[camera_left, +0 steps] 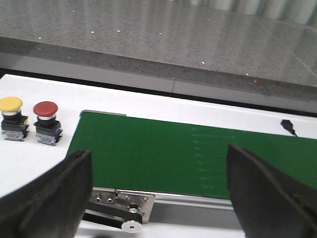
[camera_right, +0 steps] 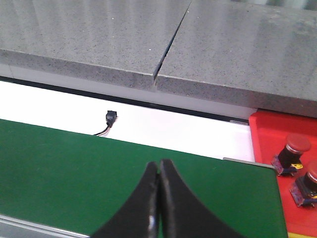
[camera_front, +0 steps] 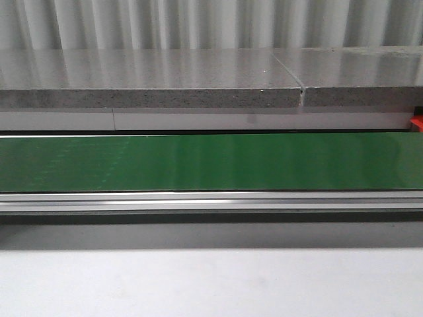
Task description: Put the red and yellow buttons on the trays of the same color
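In the left wrist view a yellow button (camera_left: 12,119) and a red button (camera_left: 46,123) stand upright side by side on the white surface, just off the end of the green belt (camera_left: 198,156). My left gripper (camera_left: 158,191) hangs open above the belt's end, apart from both. My right gripper (camera_right: 159,171) is shut with nothing in it, over the belt's other end. Beside it a red tray (camera_right: 267,130) holds two red buttons (camera_right: 292,151) (camera_right: 307,188). In the front view only a sliver of the red tray (camera_front: 416,123) shows at the right edge. Only the edge of a yellow tray is in view, in front of the red tray in the right wrist view.
A grey stone ledge (camera_front: 198,79) runs along the far side of the belt (camera_front: 211,162). An aluminium rail (camera_front: 211,200) borders its near side, with a pulley bracket (camera_left: 133,206) at the left end. A small black connector with wires (camera_right: 110,119) lies on the white strip behind the belt.
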